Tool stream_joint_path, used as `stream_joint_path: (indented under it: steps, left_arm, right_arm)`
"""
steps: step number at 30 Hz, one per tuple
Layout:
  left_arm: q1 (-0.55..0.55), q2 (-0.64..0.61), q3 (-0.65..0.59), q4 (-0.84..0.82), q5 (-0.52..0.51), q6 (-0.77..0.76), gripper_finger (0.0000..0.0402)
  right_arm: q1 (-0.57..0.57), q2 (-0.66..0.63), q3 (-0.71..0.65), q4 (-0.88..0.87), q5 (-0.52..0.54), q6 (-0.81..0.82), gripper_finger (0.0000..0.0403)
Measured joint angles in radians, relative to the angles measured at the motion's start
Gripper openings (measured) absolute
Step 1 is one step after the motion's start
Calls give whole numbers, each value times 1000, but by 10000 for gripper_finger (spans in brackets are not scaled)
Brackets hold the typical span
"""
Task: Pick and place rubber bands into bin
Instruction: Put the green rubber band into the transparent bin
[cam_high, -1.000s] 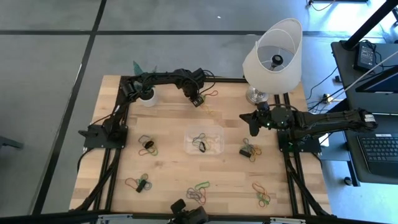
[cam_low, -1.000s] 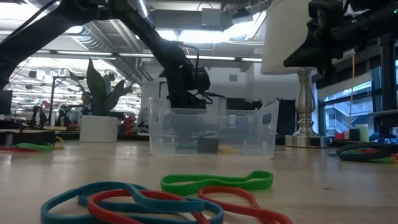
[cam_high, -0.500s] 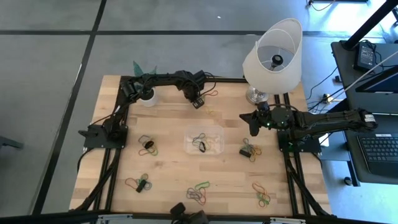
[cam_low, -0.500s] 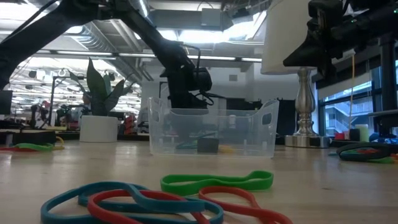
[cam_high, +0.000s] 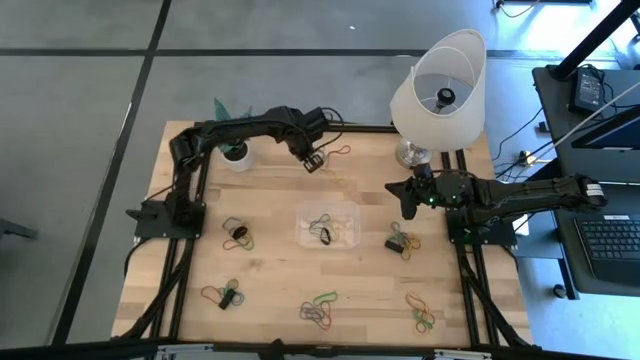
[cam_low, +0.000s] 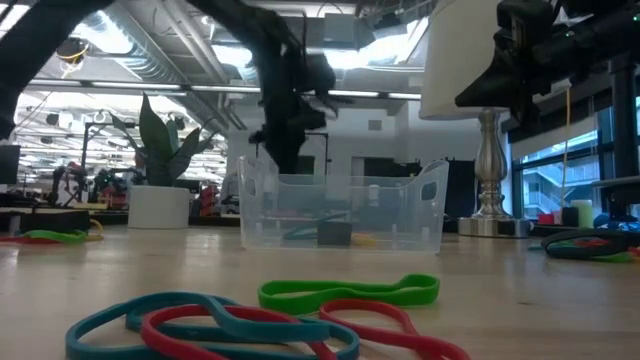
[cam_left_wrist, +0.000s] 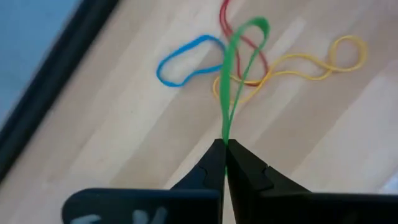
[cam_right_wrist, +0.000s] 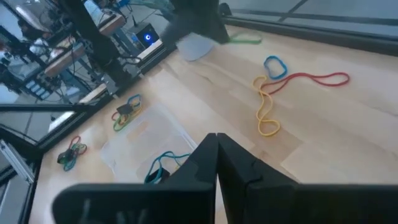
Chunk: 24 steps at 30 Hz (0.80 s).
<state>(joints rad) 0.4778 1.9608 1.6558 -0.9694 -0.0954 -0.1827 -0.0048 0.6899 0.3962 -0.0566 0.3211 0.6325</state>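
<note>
My left gripper (cam_high: 313, 161) hovers near the table's far edge, shut on a green rubber band (cam_left_wrist: 239, 62); it also shows above the bin in the low view (cam_low: 285, 120). Below it, blue (cam_left_wrist: 183, 57), red and yellow bands (cam_left_wrist: 311, 62) lie flat on the wood. The clear bin (cam_high: 328, 226) sits mid-table with a few bands and a black piece inside. My right gripper (cam_high: 407, 200) hangs shut above the table, right of the bin (cam_right_wrist: 149, 140), touching nothing. My left gripper pinches the green band's one end (cam_left_wrist: 225, 127) between its two fingertips, both strands of the loop squeezed together. The fingers slant down at it from above. The rest of the loop (cam_left_wrist: 249, 31) reaches out past the fingertips, above the bands on the table.
Clusters of bands lie around the bin: left (cam_high: 238, 235), right (cam_high: 403, 242), and along the near side (cam_high: 225, 294), (cam_high: 318, 310), (cam_high: 422, 312). A white lamp (cam_high: 440, 85) stands at the far right, a white plant pot (cam_high: 237, 155) at the far left.
My left gripper has risen from the table near the far edge, now shut, and has carried the green band up out of the far cluster. The blue, red and yellow bands have stayed on the wood.
</note>
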Motion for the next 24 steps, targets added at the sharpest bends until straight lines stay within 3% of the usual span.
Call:
stream_joint_path:
  steps: [11, 16, 24]
  left_arm:
    - [-146, -152, 0, 8, 64, 56, 3]
    - [-263, -157, 0, 9, 59, 141, 3]
    - [-405, -144, 0, 76, 1, 81, 3]
  right_arm:
    - [0, 0, 0, 0, 0, -120, 12]
    - [0, 0, 0, -1, 0, -119, 12]
    - [0, 0, 0, -16, 0, -118, 12]
